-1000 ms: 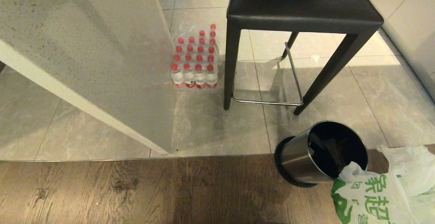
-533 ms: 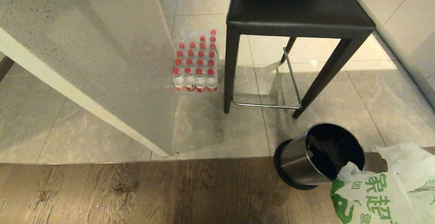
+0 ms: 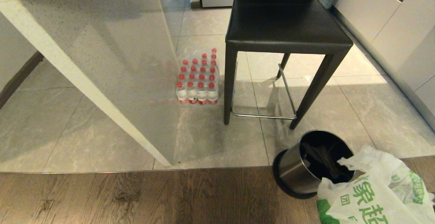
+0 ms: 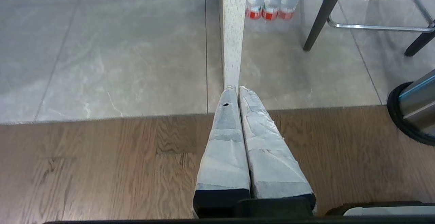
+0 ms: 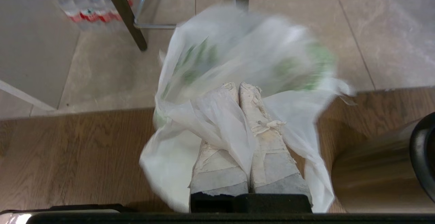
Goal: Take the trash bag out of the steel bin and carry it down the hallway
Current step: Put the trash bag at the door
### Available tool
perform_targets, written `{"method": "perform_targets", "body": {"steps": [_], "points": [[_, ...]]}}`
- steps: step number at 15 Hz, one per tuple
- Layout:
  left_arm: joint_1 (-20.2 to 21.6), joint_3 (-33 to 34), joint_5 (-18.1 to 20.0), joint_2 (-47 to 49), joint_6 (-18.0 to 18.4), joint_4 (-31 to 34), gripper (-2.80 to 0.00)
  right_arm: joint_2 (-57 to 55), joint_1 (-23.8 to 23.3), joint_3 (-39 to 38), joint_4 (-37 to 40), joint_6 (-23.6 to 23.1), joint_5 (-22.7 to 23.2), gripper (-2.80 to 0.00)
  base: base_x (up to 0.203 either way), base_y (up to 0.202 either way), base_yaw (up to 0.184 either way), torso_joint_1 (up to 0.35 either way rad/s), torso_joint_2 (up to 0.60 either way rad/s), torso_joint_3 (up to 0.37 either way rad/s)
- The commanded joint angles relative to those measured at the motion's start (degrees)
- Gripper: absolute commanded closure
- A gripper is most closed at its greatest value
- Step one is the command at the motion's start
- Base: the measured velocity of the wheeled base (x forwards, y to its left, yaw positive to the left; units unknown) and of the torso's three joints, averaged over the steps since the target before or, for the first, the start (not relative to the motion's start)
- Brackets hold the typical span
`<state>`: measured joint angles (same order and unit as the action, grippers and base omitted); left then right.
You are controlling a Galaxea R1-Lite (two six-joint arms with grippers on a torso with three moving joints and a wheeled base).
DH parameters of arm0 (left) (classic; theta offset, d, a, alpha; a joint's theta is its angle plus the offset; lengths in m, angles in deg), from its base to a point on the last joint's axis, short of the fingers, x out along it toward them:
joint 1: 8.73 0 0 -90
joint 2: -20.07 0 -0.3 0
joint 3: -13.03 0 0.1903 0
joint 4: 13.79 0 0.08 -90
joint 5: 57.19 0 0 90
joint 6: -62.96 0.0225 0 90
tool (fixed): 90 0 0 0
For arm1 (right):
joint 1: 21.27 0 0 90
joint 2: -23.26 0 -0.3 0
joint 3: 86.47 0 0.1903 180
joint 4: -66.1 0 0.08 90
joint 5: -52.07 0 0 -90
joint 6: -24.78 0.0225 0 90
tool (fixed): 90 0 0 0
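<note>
Clear of the steel bin (image 3: 314,164) at last: trash bag (image 3: 373,191) hanging just beside the rim, clamped in the right gripper (image 5: 238,88). View lifted over the past second, more stool (image 3: 289,30) showing. Left gripper (image 4: 234,89) pressed closed, holding nothing. Extraction likely done; the hallway carry remaining.

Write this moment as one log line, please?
right gripper: shut on trash bag | bag: out of steel bin | left gripper: shut, empty

Both grippers' fingers (image 4: 238,139) wear white tape over black bases
</note>
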<state>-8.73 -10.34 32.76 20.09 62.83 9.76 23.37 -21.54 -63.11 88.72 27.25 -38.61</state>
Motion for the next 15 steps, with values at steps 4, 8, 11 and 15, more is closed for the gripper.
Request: {"method": "perform_targets", "body": {"steps": [4,8,11,15], "points": [[0.0,0.0,0.0,0.0,-0.4,-0.1,0.0,0.0,0.0,-0.1,0.0,0.0,0.0,0.0,0.0,0.0,0.0,0.004,0.0,0.205],[0.0,0.0,0.0,0.0,-0.3,-0.1,0.0,0.0,-0.1,-0.1,0.0,0.0,0.0,0.0,0.0,0.0,0.0,-0.001,0.0,0.202],[0.0,0.0,0.0,0.0,-0.2,-0.1,0.0,0.0,0.0,-0.1,0.0,0.0,0.0,0.0,0.0,0.0,0.0,0.005,0.0,0.203],[0.1,0.0,0.0,0.0,-0.3,-0.1,0.0,0.0,0.0,-0.1,0.0,0.0,0.0,0.0,0.0,0.0,0.0,0.001,0.0,0.201]]}}
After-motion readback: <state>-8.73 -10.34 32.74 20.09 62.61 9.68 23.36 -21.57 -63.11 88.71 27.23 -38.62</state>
